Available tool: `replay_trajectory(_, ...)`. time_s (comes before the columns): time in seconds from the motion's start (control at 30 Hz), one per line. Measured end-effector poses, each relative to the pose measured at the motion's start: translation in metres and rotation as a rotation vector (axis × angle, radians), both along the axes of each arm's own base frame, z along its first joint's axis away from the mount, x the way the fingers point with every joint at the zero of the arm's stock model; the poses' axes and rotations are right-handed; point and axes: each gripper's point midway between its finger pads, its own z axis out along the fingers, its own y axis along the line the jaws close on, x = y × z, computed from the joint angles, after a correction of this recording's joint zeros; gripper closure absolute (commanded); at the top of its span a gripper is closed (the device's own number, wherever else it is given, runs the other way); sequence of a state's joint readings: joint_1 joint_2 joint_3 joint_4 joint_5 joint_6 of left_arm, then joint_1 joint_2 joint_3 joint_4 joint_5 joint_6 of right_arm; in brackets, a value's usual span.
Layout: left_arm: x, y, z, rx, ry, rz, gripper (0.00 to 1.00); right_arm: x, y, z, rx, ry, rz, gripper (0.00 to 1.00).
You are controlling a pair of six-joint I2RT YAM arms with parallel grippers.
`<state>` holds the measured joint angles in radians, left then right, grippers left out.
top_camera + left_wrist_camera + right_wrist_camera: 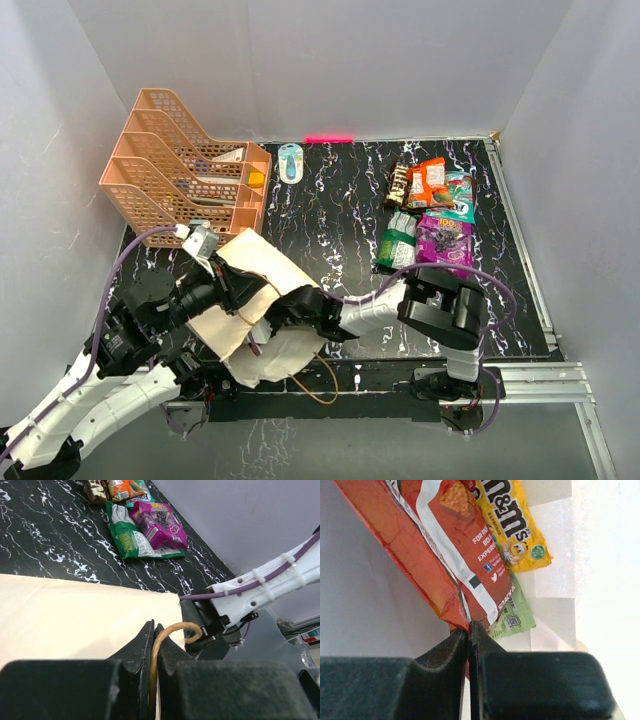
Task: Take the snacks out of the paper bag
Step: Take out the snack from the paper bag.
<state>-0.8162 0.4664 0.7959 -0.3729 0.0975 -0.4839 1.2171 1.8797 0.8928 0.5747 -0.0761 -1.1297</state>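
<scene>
Top external view: the counter (pixel 340 220) carries the bag (pixel 232 335), lying on its side at the near left. Its mouth faces the right arm (pixel 375 310), which reaches inside. A pile (pixel 430 215) of snacks lies out at the far right of the counter, well apart from the bag. The task looks well along, but it is not done.

The step in hand is drawing out the orange-red chip bag (pixel 445 545). In the right wrist view it lies across the bag's pale inside and partly covers a yellow packet (pixel 512 525) and a green packet (pixel 515 617).

The grip takes only a thin lower corner, so I judge the pull should be slow and straight back through the mouth. A jerk could let the slick foil slip free or tear. The two small packets may drag along with it, so watch that they do not wedge against the paper. The left arm (pixel 110 390) should hold its line so the mouth neither folds nor slides after the pull. Once clear, the chip bag belongs beside the pile.

The right jaws are closed tight, pinching that lower corner of the chip bag with the foil edge between the tips. The left jaws are fully closed on the bag's brown cord (pixel 172 628), which runs up between them and loops just beyond, over the beige side of the bag.
</scene>
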Motion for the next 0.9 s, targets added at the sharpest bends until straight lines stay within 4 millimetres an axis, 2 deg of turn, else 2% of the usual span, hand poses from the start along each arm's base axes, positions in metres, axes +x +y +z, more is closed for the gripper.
replay_trajectory(0.17,0.005,0.007,-0.007,0.015,0.010,0.050,0.97,-0.005,-0.008,0.028,0.064,0.028,-0.008,0.93)
replay_trajectory(0.3,0.012,0.016,-0.009,0.028,0.009,0.112,0.97,-0.023,-0.019,0.060,0.116,0.079,0.039,0.93)
replay_trajectory(0.43,0.019,0.024,-0.011,0.041,0.009,0.174,0.97,-0.046,-0.039,0.084,0.126,0.166,0.088,0.93)
replay_trajectory(0.6,0.024,0.030,-0.012,0.050,0.007,0.215,0.97,-0.073,-0.069,0.125,0.161,0.284,0.114,0.92)
replay_trajectory(0.9,0.032,0.036,-0.011,0.055,0.023,0.280,0.97,-0.100,-0.118,0.171,0.189,0.501,0.049,0.93)
